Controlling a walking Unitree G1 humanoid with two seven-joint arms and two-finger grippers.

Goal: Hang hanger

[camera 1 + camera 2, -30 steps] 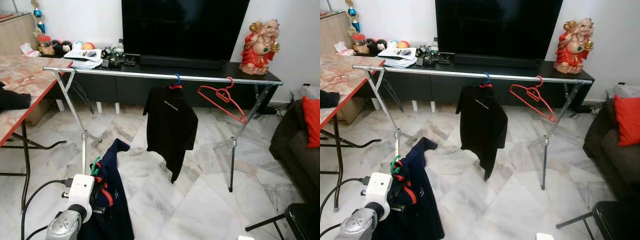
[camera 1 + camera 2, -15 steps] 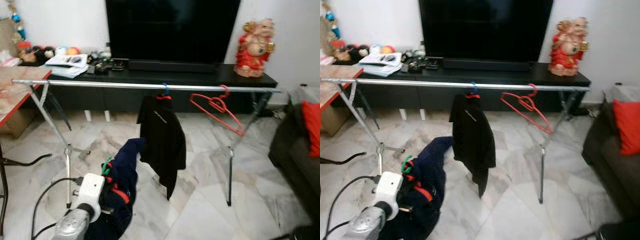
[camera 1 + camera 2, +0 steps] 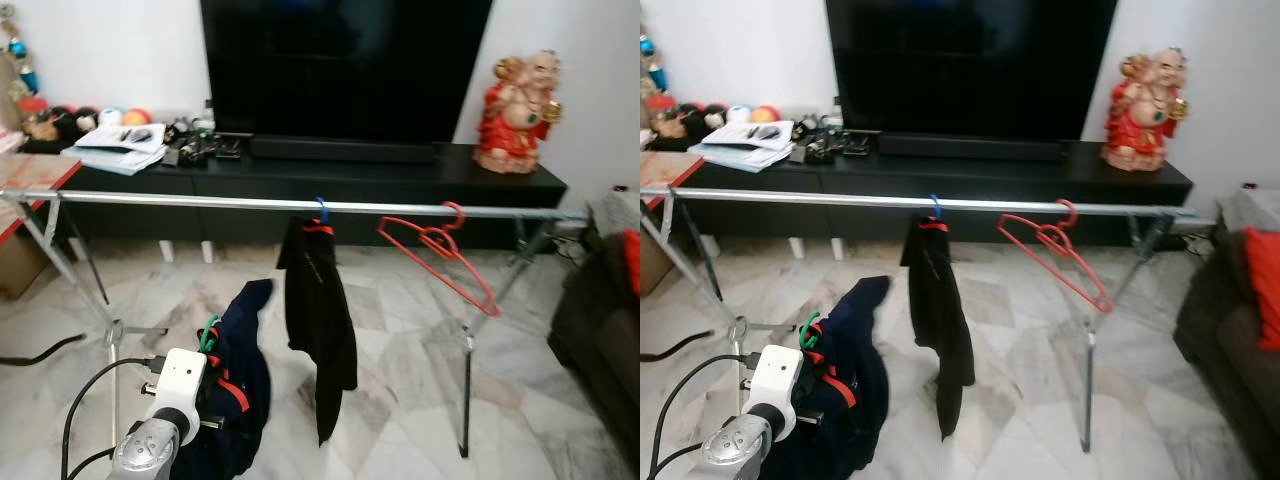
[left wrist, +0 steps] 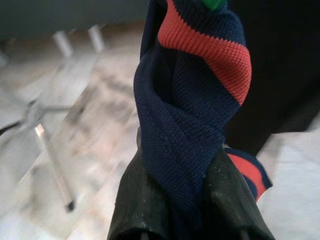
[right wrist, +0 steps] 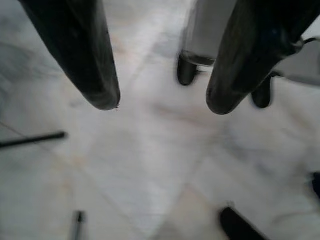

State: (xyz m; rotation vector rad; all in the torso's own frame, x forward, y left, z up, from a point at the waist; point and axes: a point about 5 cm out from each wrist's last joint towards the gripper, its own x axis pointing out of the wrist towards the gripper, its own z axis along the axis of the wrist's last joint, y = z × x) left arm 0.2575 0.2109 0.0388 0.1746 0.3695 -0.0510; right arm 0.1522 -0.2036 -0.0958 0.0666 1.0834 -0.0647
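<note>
Right now my left hand [image 4: 182, 185] is clamped shut on the collar of a navy garment [image 3: 232, 385] with red trim, and the green hanger [image 3: 207, 332] threaded through it pokes up just above my grip. I carry the load low on my left side, below the rail and short of it. Ahead stands the clothes rail [image 3: 200, 202], a silver bar running across the room in front of a black TV cabinet [image 3: 400, 170]. A black shirt [image 3: 318, 300] already hangs on it from a blue hook, and just beside that, further to my right, an empty red hanger [image 3: 440, 250] dangles tilted.

My right hand [image 5: 162, 100] hangs idle, its fingers spread apart over the marble floor [image 5: 150, 165], gripping nothing.

As I judge it, I am in the carrying step, with the hanging itself not yet done. The next move calls for raising the green hook above the bar, probably over the bare stretch left of the black shirt, then lowering it until the hook catches before I let go.
</note>
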